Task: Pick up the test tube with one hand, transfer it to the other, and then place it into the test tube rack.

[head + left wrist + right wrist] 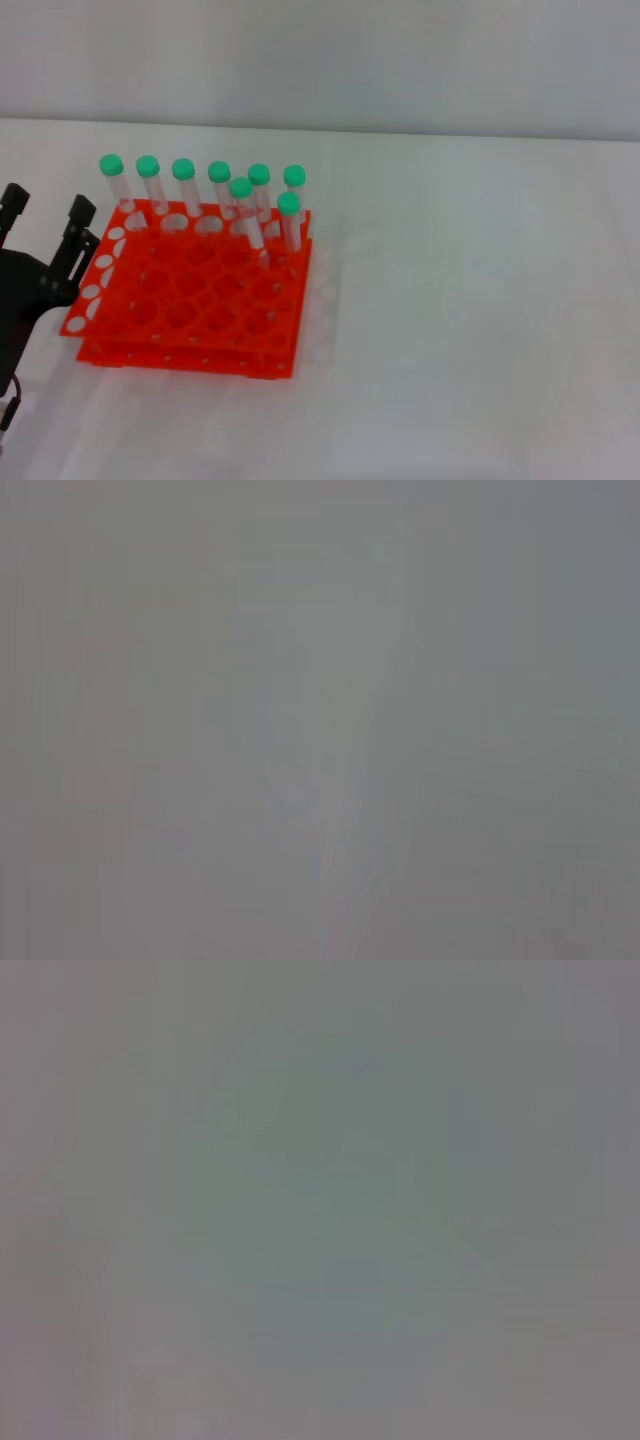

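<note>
White, matte tabletop is what most of the head view is filled with, and both wrist views are just washed-out grey, so nothing can be read from them. The bright orange-red two-tiered plastic rack, with its grid of round holes, is set left of centre on that tabletop. Eight slim clear plastic tubes with green caps are stood upright along the rack's far side, six in the back row and two just in front of it near the right-hand end; the tube nearest the front is one of those two. So no tube is left lying loose, as far as can be seen. The black two-finger left gripper is moving slowly just beside the rack's left edge, fingers pointed up and away, spread apart with nothing held between them. The right gripper isn't seen at all. Any tube's long axis is vertical, and the tubes are found up and to the right of the left jaws, so the left arm is clearly the nearer one for a grab.
</note>
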Action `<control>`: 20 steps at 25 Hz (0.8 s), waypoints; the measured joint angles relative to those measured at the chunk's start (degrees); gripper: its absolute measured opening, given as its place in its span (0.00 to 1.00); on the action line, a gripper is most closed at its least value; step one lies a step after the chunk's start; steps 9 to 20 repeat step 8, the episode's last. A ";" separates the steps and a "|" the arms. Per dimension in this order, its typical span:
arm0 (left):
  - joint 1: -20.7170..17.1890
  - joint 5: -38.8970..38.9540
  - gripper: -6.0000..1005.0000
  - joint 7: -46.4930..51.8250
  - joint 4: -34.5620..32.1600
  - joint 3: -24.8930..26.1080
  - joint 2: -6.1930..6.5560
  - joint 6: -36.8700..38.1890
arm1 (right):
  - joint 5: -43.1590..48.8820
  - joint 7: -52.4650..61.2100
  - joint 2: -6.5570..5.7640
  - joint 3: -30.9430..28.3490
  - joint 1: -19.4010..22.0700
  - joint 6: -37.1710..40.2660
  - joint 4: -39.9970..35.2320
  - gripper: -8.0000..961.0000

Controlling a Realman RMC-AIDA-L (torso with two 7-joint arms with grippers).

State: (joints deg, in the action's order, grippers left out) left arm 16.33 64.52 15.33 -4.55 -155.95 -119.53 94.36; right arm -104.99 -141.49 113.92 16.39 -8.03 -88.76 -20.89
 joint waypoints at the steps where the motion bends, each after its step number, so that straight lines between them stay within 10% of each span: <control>1: 0.10 0.09 0.71 -0.90 -0.27 -0.03 -0.02 -0.43 | -0.01 -0.07 -0.09 -0.03 -0.14 0.12 0.00 0.89; 20: 0.38 0.07 0.71 -2.49 -1.03 -0.11 0.04 0.04 | -0.12 -4.09 0.34 -0.52 -0.10 -3.66 -1.51 0.89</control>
